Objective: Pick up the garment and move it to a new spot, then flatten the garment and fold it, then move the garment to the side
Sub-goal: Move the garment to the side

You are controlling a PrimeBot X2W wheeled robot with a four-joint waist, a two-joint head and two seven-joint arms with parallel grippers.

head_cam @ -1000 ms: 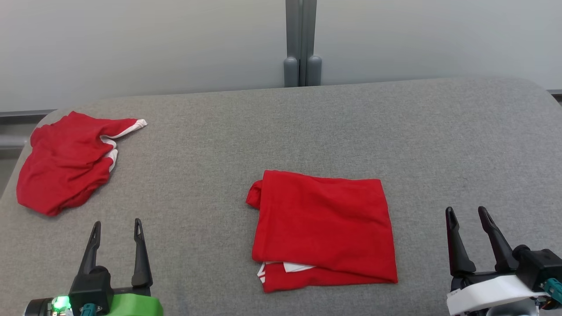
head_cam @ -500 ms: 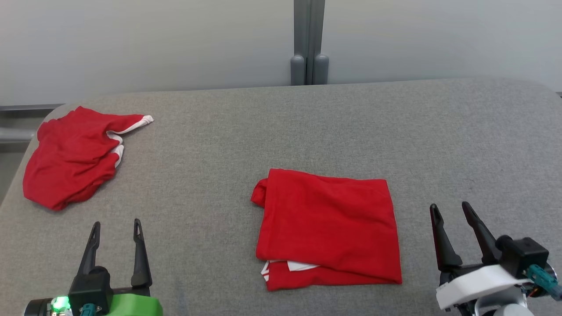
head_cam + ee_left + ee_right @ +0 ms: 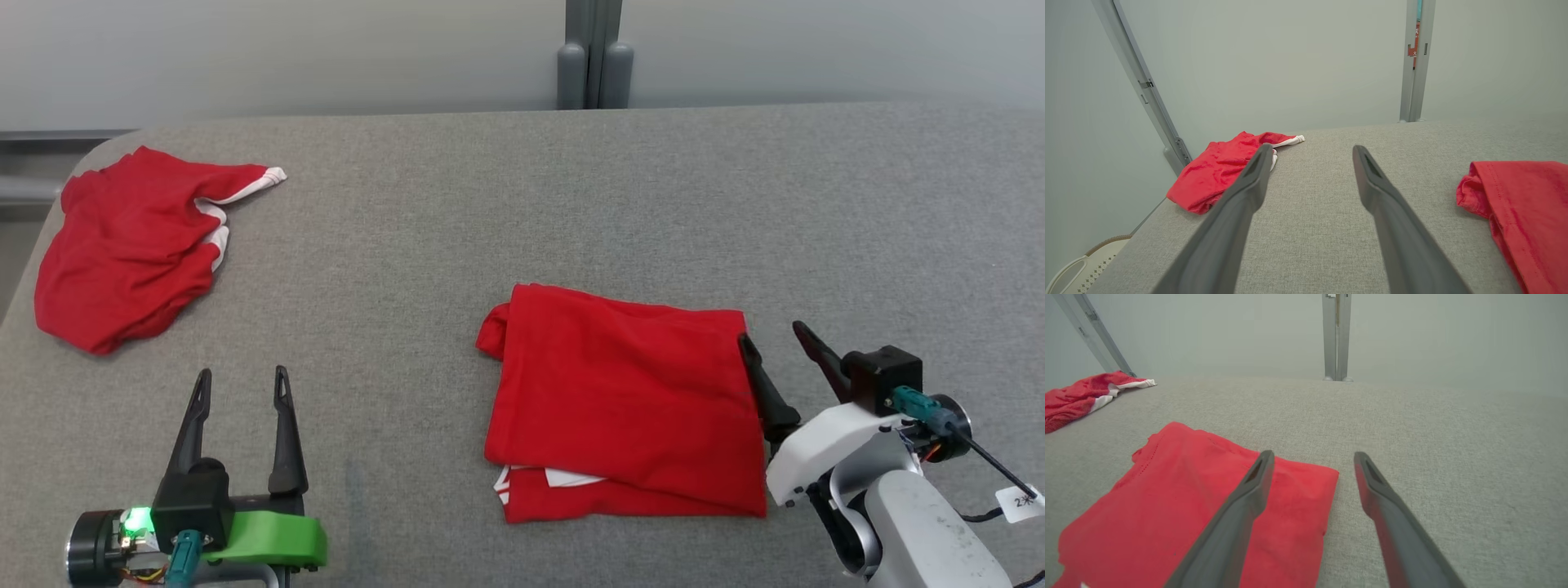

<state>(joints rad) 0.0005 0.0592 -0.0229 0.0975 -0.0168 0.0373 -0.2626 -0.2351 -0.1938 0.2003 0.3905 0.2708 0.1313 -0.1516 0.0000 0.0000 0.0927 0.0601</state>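
A folded red garment (image 3: 624, 400) with a bit of white trim at its near edge lies at the middle of the grey table (image 3: 522, 212); the right wrist view has it at the lower left (image 3: 1180, 498), the left wrist view at the right edge (image 3: 1527, 204). My right gripper (image 3: 771, 335) stands open at the garment's right edge, its left finger over the cloth's far right corner and the other over bare table; whether it touches I cannot tell. Open and holding nothing, my left gripper (image 3: 241, 376) is near the front left, well away from the garment.
A second red garment with white trim (image 3: 131, 245) lies crumpled at the table's far left corner, also in the left wrist view (image 3: 1224, 175). A grey post (image 3: 594, 53) stands behind the table against the pale wall. A white basket (image 3: 1081, 265) sits below the table's left edge.
My right gripper has moved left and forward, from beside the folded garment to its right edge. The head camera has tilted and shifted. The left gripper has stayed open.
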